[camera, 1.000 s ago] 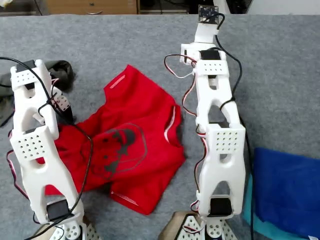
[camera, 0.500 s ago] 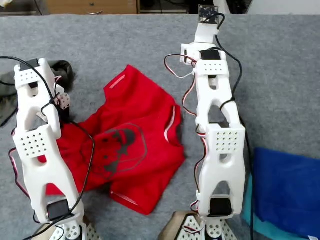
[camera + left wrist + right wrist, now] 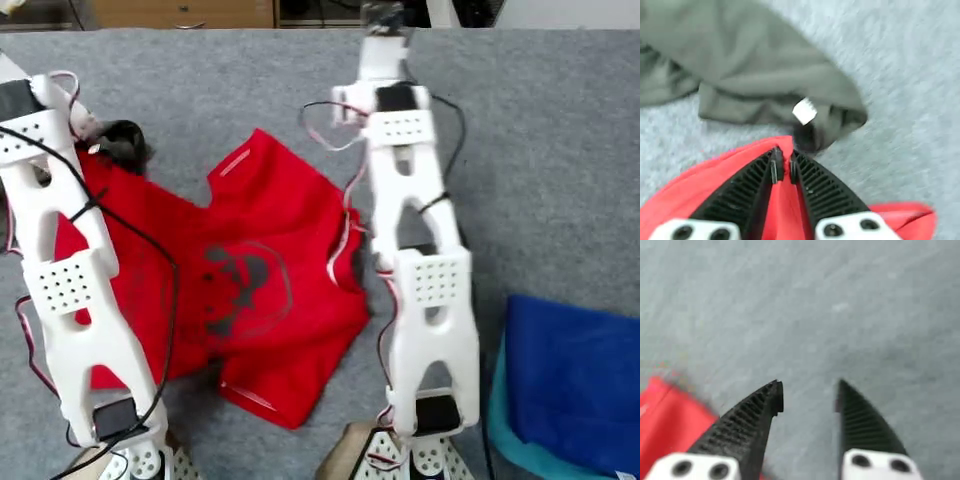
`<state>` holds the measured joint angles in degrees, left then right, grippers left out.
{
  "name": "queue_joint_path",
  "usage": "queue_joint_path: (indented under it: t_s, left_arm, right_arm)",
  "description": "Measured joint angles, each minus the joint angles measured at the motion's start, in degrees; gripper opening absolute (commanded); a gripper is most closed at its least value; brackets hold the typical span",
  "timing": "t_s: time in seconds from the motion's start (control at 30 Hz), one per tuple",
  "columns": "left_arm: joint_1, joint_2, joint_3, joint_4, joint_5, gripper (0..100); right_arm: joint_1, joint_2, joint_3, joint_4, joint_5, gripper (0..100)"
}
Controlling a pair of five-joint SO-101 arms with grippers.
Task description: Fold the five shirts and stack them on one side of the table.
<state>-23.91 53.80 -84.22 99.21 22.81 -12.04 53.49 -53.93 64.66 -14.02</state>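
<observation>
While the left fingers (image 3: pixel 752 182) clench the red shirt (image 3: pixel 690 192), a grey shirt (image 3: pixel 740 65) lies just beyond them. The right fingers (image 3: pixel 747 415) hang released above the table (image 3: pixel 840 305).

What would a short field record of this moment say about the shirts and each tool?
red shirt: unfolded and rumpled, spread between the two arms
dark grey shirt: bunched up at the table's left side
left tool: shut on an edge of the red shirt, close to the dark grey shirt
right tool: open, holding nothing, over bare table beside the red shirt
blue shirt: folded, at the table's right edge, lying on a teal shirt
</observation>
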Motion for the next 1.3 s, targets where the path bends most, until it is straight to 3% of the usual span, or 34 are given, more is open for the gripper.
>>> queue_joint_path:
  t_s: [0.23,0.5,0.67,0.8,1.13,1.3]
  left_arm:
    - [-6.3,6.2,-4.9,-7.1,4.2,2]
    - [-7.9,14.9,-6.0,-10.7,3.6,2]
    - [-7.9,18.5,-6.1,-11.4,3.2,2]
    - [-7.9,21.5,-7.7,-11.8,2.8,2]
    - [-7.9,22.3,-9.2,-11.8,2.8,2]
    - [-7.9,22.3,-9.2,-11.8,2.8,2]
  right_arm:
    - [-6.8,8.5,-10.2,12.0,0.0,21.3]
    - [-7.4,14.4,-19.3,26.8,0.1,21.2]
    - [-7.5,14.4,-25.5,34.5,0.1,10.8]
    - [-7.5,14.4,-27.5,36.0,0.1,9.7]
    - [-7.7,9.7,-27.1,36.5,0.1,18.4]
    - [-9.3,-0.4,-16.2,36.5,2.9,18.0]
